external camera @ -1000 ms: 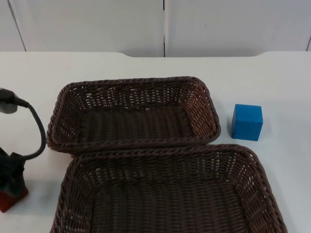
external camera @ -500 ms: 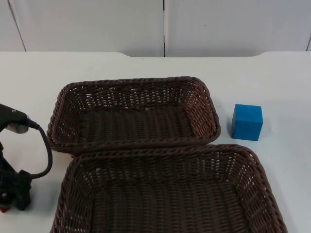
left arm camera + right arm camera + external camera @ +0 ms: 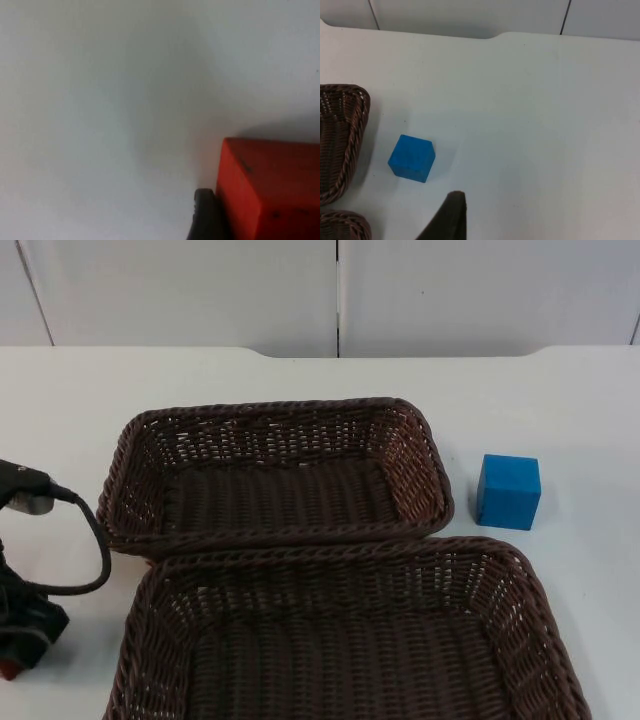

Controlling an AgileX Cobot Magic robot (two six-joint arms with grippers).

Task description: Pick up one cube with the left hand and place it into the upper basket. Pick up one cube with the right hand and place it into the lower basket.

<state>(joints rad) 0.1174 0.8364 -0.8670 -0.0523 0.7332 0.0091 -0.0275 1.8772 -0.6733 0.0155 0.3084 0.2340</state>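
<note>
A red cube (image 3: 270, 192) rests on the white table at the far left; a sliver of it (image 3: 8, 670) peeks out under my left gripper (image 3: 22, 632). That gripper is shut on the cube, one black fingertip (image 3: 205, 215) pressed to its side. A blue cube (image 3: 508, 492) (image 3: 411, 158) stands on the table right of the upper basket (image 3: 275, 410). The lower basket (image 3: 340, 558) lies in front of it. Both baskets are dark brown wicker with nothing inside. My right gripper (image 3: 451, 220) waits high above the table, well away from the blue cube.
The two baskets touch along their long sides and take up the table's middle. A corner of the upper basket (image 3: 340, 140) lies close beside the blue cube. Bare white table (image 3: 570, 410) stretches to the right and back, ending at the grey partition wall (image 3: 480, 290).
My left gripper has come down over the red cube, covering most of it. The blue cube and both baskets have not moved.
</note>
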